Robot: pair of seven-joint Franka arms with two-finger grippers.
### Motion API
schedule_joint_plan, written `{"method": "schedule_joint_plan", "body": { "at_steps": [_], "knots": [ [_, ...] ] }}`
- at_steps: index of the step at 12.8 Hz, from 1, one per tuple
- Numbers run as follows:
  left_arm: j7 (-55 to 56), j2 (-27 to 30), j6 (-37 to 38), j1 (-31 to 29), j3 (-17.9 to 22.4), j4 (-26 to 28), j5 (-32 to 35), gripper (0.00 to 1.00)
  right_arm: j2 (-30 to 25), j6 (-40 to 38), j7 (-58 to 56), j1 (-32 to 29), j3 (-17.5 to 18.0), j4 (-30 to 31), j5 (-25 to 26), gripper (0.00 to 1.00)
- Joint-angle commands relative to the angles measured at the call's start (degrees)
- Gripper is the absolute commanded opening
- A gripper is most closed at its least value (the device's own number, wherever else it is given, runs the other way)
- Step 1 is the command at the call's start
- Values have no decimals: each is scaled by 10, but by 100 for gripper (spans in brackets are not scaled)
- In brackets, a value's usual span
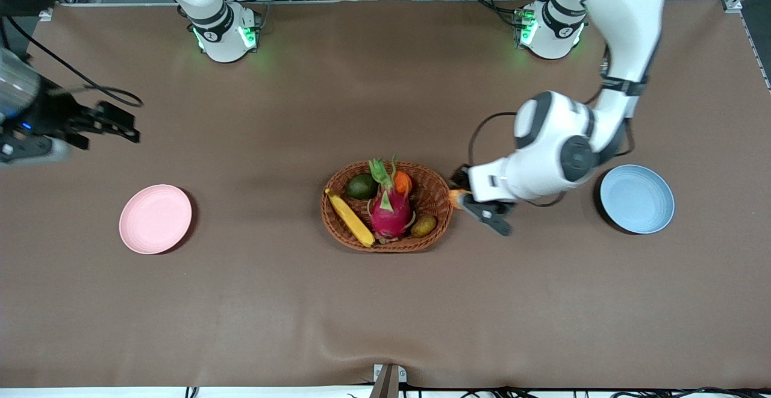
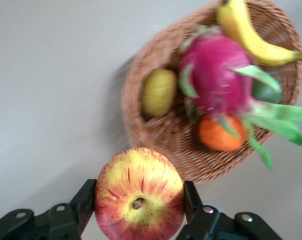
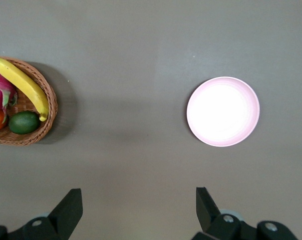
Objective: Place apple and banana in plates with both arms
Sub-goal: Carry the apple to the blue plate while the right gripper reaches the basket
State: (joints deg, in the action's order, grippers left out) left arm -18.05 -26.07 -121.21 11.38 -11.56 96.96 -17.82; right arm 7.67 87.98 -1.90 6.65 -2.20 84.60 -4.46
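My left gripper is shut on the apple, red with yellow streaks, and holds it above the table just beside the wicker basket, on the basket's blue-plate side. Only a sliver of the apple shows in the front view. The banana lies in the basket and also shows in the left wrist view and the right wrist view. The light blue plate and the pale pink plate are empty. My right gripper is open and empty, in the air over the table near the pink plate.
The basket also holds a pink dragon fruit, a green avocado, an orange fruit and an olive-brown oval fruit. Brown cloth covers the table.
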Motion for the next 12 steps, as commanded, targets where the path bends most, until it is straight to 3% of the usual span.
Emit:
{"method": "schedule_joint_plan", "body": {
  "at_steps": [1, 5, 7, 9, 12],
  "knots": [
    [-6, 19, 20, -63, -4, 24, 2, 41, 24, 25, -5, 18, -4, -8, -7, 100],
    [6, 29, 25, -149, -3, 40, 99, 41, 48, 89, -5, 62, -4, -9, -7, 100],
    [6, 35, 26, -197, -4, 52, 181, 41, 63, 126, -6, 64, -4, -9, -23, 100],
    [0, 44, 26, -246, -5, 79, 209, 41, 108, 201, -5, 112, -4, -11, -62, 100],
    [-2, 68, 21, -286, -5, 118, 252, 41, 187, 320, 13, 172, -5, -42, -59, 100]
  ]
}}
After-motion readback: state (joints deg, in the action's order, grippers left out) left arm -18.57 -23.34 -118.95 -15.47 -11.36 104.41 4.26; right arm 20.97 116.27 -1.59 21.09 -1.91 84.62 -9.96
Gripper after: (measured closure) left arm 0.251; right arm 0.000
